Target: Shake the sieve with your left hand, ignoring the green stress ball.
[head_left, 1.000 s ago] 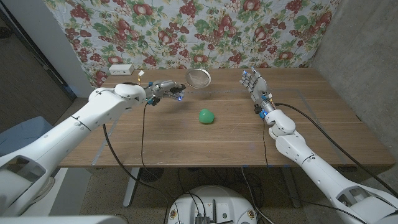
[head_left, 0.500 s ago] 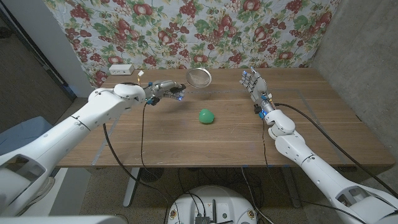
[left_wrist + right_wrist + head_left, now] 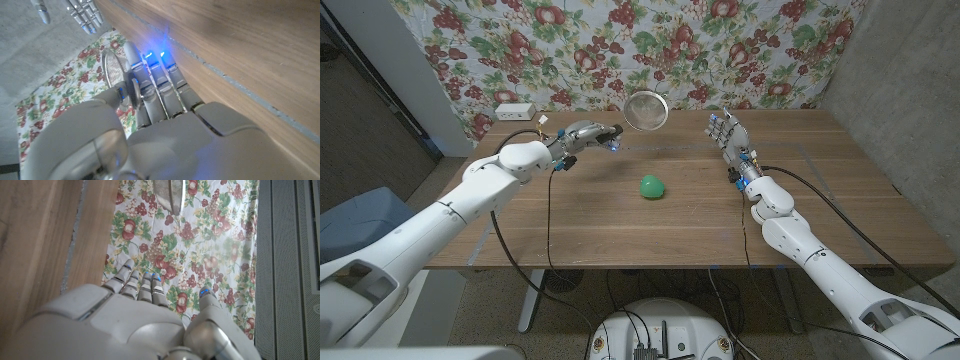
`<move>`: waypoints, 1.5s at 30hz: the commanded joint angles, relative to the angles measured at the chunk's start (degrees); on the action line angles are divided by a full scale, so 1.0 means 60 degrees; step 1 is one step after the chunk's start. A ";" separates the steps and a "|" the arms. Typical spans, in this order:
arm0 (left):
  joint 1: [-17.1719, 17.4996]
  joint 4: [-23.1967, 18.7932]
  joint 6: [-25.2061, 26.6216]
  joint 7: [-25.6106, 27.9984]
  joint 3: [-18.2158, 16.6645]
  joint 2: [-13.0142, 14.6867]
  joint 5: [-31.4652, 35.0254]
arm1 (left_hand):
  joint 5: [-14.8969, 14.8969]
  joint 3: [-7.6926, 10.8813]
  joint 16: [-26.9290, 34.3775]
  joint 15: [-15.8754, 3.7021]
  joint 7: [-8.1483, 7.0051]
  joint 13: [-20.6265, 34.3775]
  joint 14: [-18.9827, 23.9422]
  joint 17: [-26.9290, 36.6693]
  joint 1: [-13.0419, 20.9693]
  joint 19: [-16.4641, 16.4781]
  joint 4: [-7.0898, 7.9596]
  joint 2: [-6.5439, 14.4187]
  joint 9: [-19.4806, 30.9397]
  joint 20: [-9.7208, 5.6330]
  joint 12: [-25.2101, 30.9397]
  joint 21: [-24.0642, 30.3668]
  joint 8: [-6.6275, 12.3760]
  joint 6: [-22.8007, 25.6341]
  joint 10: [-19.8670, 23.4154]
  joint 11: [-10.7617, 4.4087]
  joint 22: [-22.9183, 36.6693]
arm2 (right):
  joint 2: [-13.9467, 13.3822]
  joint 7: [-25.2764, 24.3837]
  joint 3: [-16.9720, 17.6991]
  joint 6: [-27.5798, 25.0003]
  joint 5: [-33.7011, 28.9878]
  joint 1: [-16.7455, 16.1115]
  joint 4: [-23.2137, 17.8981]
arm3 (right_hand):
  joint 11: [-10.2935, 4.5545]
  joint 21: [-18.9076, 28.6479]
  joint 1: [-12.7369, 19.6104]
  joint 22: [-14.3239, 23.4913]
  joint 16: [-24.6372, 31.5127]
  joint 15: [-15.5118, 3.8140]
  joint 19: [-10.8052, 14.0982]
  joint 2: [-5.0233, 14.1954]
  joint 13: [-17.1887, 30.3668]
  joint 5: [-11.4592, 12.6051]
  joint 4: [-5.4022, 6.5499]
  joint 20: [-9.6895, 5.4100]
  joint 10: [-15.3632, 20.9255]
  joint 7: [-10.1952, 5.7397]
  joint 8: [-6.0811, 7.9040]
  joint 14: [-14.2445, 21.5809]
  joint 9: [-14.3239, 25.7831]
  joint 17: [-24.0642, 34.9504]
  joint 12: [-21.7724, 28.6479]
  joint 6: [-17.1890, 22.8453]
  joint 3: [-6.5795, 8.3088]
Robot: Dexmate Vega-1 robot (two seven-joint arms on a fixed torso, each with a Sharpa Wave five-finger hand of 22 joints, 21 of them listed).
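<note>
A round metal sieve [image 3: 646, 109] hangs in the air above the table's far middle, tilted so its mesh faces me. My left hand [image 3: 585, 136] grips its handle, fingers curled around it. In the left wrist view the sieve [image 3: 113, 74] stands on edge past the fingers [image 3: 159, 85]. The green stress ball [image 3: 652, 187] lies on the wooden table [image 3: 570, 220] near the centre, well below and apart from the sieve. My right hand [image 3: 731, 134] stands upright at the far right, fingers straight and apart, holding nothing. The right wrist view catches the sieve [image 3: 169, 194] beyond that hand [image 3: 135, 315].
A white power strip [image 3: 514, 111] sits at the table's far left corner. A floral cloth [image 3: 620, 45] hangs right behind the table. Cables run from both arms over the table's near edge.
My left hand has lifted the sieve higher and tipped it up, so the mesh now faces the camera more. The ball and the right hand stay where they were.
</note>
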 commanded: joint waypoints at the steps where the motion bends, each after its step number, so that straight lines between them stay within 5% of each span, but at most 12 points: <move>1: 0.0167 0.0660 -0.2451 -0.0501 -0.0153 -0.0295 0.0459 | 0.0049 0.0069 -0.0042 -0.1032 -0.0178 0.0049 -0.0084 0.0025 0.0141 -0.0055 0.0067 0.0194 -0.0003 -0.0248 -0.0020 0.0050 -0.0010 0.0089 0.0500 -0.0580 0.0001 | 0.0009 -0.0004 -0.0015 -0.0004 -0.0011 -0.0007 -0.0020 | 0.0029 -0.0050 -0.0034 0.0027 0.0079 0.0039 0.0038 0.0050 0.0024 -0.0008 -0.0055 -0.0026 0.0056 0.0026 0.0043 -0.0015 -0.0013 0.0001 0.0054 0.0055 0.0038; 22: 0.0093 0.0812 -0.2330 -0.0586 -0.0240 -0.0457 0.0489 | 0.0107 0.0051 -0.0038 -0.1054 -0.0261 0.0068 -0.0134 0.0057 0.0114 -0.0103 0.0065 0.0176 -0.0010 -0.0233 -0.0049 0.0065 -0.0017 0.0081 0.0487 -0.0599 -0.0008 | 0.0076 0.0021 -0.0060 -0.0022 -0.0052 0.0147 0.0133 | 0.0035 -0.0153 -0.0053 0.0029 0.0084 0.0040 0.0080 0.0051 0.0023 -0.0009 -0.0058 -0.0032 0.0049 -0.0002 0.0047 -0.0020 -0.0013 -0.0037 0.0052 0.0067 0.0046; 33: 0.0155 -0.0096 0.0051 0.0181 -0.0281 -0.0170 0.0325 | 0.0124 0.0048 0.0010 -0.1060 -0.0181 0.0045 -0.0042 0.0075 0.0109 -0.0048 0.0063 0.0221 -0.0009 -0.0311 -0.0028 0.0109 0.0001 0.0110 0.0629 -0.0565 -0.0011 | 0.0134 0.0034 -0.0071 -0.0012 -0.0047 0.0220 0.0255 | 0.0047 -0.0198 -0.0061 0.0030 0.0083 0.0035 0.0098 0.0052 0.0023 -0.0009 -0.0060 -0.0031 0.0041 0.0000 0.0045 -0.0030 -0.0013 -0.0053 0.0050 0.0064 0.0050; 45: -0.0147 -0.1248 0.4310 0.1107 -0.0428 0.0005 -0.1105 | 0.0121 0.0083 0.0055 -0.1072 0.0079 -0.0019 0.0104 0.0062 0.0151 0.0101 -0.0001 0.0283 -0.0066 -0.0315 -0.0032 0.0197 0.0023 0.0226 0.0777 -0.0523 -0.0015 | 0.0174 0.0091 -0.0085 -0.0030 -0.0027 0.0314 0.0369 | 0.0041 -0.0257 -0.0069 0.0031 0.0090 0.0030 0.0118 0.0054 0.0022 -0.0009 -0.0061 -0.0030 0.0044 0.0006 0.0045 -0.0024 -0.0013 -0.0073 0.0051 0.0066 0.0056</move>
